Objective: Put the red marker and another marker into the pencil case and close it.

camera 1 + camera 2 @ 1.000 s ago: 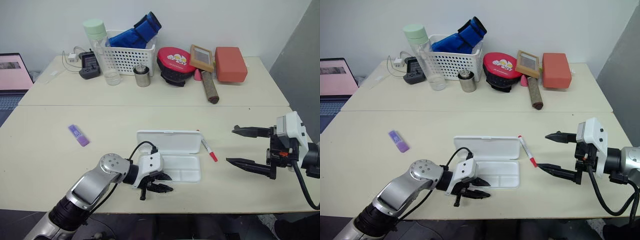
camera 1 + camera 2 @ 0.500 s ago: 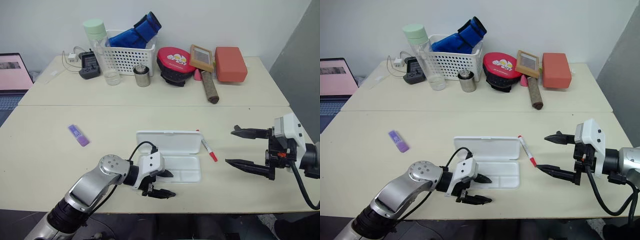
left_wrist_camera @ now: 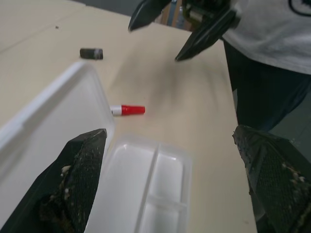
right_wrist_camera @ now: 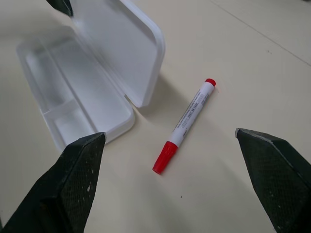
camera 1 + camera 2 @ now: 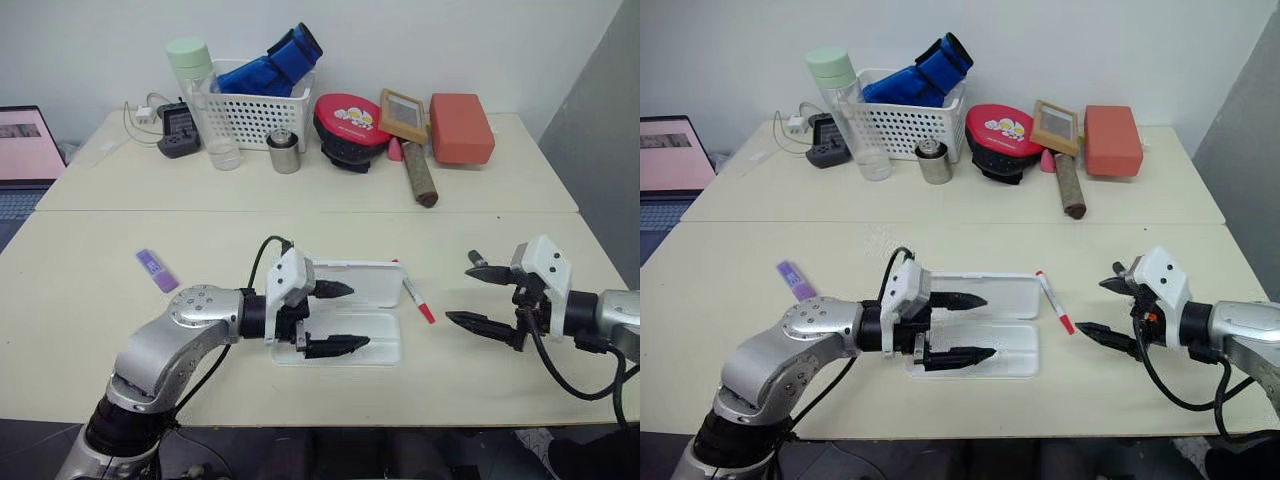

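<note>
The pencil case lies open on the near table, its lid flat behind the divided tray. My left gripper hovers open over the tray, pointing right, with nothing between its fingers. Just right of the lid lies the red marker, also seen in the right wrist view as the red marker. Right of that marker, my right gripper is open and empty, pointing toward it. The other marker, stubby and light purple, rests far to the left.
Along the far table stand a white mesh basket with blue cloth, a clear bottle, a metal cup, a red round case, a brush and a red box. A laptop sits at the far left.
My left gripper has lifted from the case's near edge to above the tray and opened wide. My right gripper has dropped a little and edged toward the red marker.
</note>
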### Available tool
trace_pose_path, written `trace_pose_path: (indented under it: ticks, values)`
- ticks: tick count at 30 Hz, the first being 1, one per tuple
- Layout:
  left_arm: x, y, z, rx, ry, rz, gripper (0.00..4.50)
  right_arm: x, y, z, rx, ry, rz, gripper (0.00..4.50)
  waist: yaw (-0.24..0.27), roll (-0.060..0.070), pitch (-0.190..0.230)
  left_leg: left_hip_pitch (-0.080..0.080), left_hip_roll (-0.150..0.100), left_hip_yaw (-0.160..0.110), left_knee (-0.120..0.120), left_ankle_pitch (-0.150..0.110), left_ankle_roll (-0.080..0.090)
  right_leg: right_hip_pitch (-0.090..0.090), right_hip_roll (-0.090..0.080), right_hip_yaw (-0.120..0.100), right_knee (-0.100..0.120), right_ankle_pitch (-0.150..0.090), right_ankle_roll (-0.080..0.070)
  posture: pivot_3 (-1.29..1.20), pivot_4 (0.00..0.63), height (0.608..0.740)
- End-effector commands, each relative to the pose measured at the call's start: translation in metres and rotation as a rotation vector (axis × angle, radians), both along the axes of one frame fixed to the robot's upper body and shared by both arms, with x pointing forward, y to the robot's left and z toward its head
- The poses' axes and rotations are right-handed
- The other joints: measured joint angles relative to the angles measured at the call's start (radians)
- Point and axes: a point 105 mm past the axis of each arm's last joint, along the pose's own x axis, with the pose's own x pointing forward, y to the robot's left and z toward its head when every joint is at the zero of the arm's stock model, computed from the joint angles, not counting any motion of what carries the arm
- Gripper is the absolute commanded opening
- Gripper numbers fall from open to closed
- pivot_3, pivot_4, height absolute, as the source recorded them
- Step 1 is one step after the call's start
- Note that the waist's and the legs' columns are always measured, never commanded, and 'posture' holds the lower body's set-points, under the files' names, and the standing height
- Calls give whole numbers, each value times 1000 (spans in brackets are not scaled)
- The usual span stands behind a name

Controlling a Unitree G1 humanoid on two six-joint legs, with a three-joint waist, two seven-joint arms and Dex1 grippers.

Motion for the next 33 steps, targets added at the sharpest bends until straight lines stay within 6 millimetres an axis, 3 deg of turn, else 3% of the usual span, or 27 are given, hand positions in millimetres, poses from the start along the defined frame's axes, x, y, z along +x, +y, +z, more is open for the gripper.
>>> trace_pose_path:
  ticks: [1,8,16,29,33]
  values:
    - [-2,4,23,9,-75,13,4487,10,-1,-2,-25,-14,-60,4500,-1,0,0,0,0,0,0,0,0,0,0,0,0,0,0,0,150,740]
    - [18,0,47,8,-216,114,4487,30,19,-28,-26,33,-193,4500,-2,0,0,0,0,0,0,0,0,0,1,0,0,0,0,0,150,740]
    - [18,-15,48,27,-246,66,4487,40,34,-41,-67,39,-296,4500,-2,0,0,-1,-1,0,0,2,-4,-2,1,1,0,0,0,0,150,740]
    - [15,-14,47,27,-226,44,4487,44,39,-71,-122,115,-384,4500,-9,0,0,0,-1,0,0,2,-3,-2,1,1,1,0,0,0,150,740]
    - [16,-14,47,27,-232,49,4500,47,30,-72,-161,106,-410,3731,-19,0,0,1,0,0,0,0,0,-1,2,1,1,0,0,0,150,740]
